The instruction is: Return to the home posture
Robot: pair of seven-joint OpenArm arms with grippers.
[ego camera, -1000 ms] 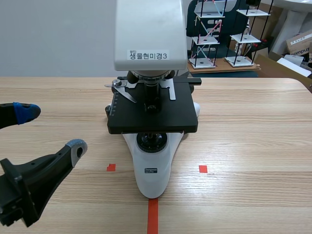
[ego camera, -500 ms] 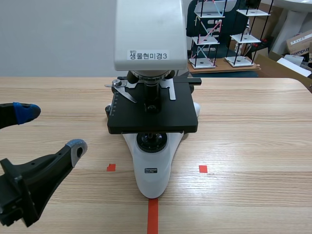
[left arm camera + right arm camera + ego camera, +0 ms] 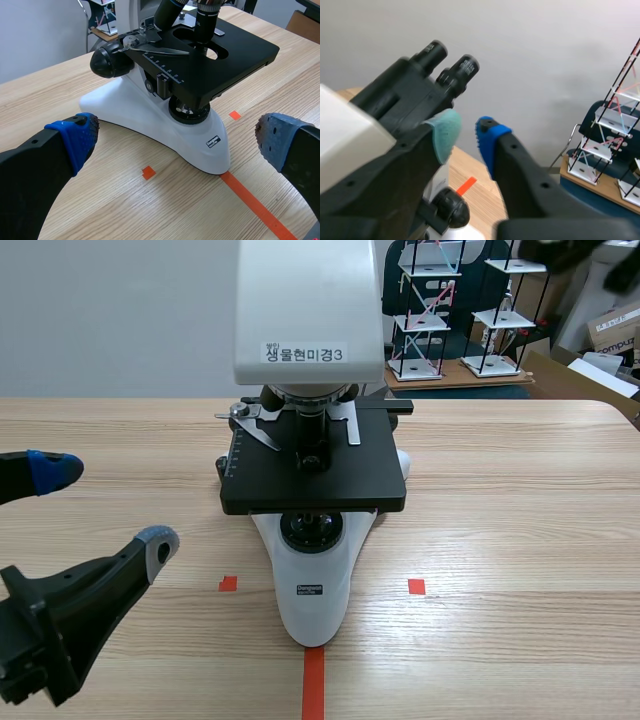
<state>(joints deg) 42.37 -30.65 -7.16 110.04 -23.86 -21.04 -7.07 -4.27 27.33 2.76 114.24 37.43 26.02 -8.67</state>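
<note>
"Left wrist view had the fingers (image 3: 75, 142) spread wide with nothing between them, yes?"

"Yes. The left gripper (image 3: 100, 505) hung low over the tabletop (image 3: 520, 540), beside the microscope (image 3: 312, 470) and not touching it. I judged that arm was already parked."

"And the other one?"

"The right gripper (image 3: 467, 135) had its fingers drawn almost together, empty, high up by the eyepieces (image 3: 450, 62). I'd say it was not yet home and had to get clear of the microscope."

"Anything different from half a second before?"

"A dark part of the right arm (image 3: 570, 252) showed at the scene view's top right corner, where nothing had been. The left gripper and the microscope had not shifted."
</note>
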